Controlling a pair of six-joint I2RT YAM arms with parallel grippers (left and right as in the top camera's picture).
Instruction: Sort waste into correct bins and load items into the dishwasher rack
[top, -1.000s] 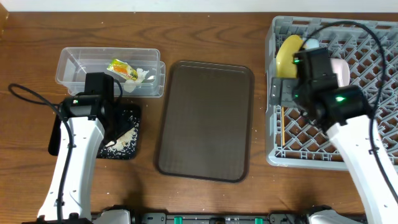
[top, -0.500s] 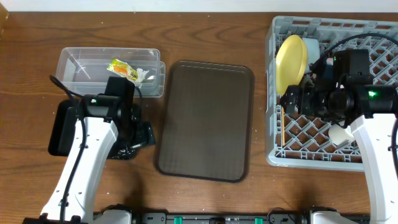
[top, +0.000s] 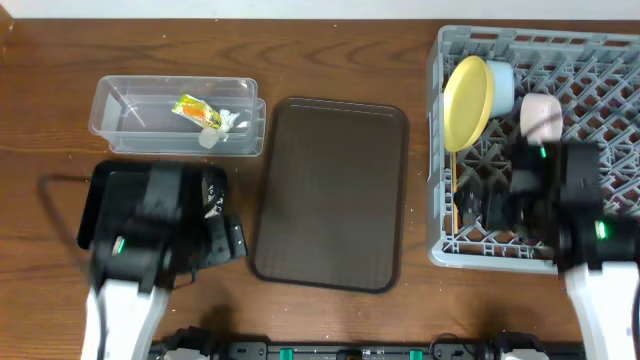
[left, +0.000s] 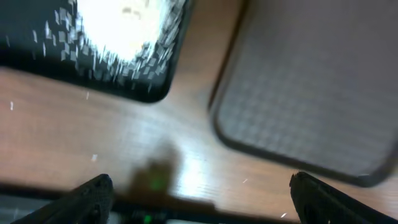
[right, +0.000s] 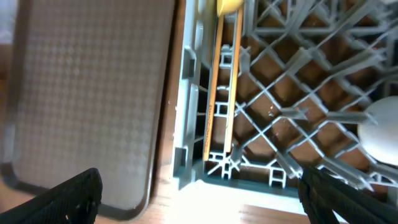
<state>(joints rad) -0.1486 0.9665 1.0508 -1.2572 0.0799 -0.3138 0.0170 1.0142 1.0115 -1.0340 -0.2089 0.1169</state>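
Left gripper is hanging wide open with nothing between its fingertips, over bare table just beside a corner of the black tray and the edge of the brown serving tray. Rice bits are lying heaped in the black tray, with a few specks loose on the wood. Right gripper is also gaping fully open and holding nothing, over a corner of the dishwasher rack next to the brown tray. Chopsticks are lying flat in the rack along its left wall. In the overhead view both arms are showing blurred. Clear tub is sitting at far left with the snack wrapper and white scraps inside. Yellow plate is standing on edge in the rack's far-left part, the light blue bowl is touching or just beside it, and the pale cup is sitting near them.
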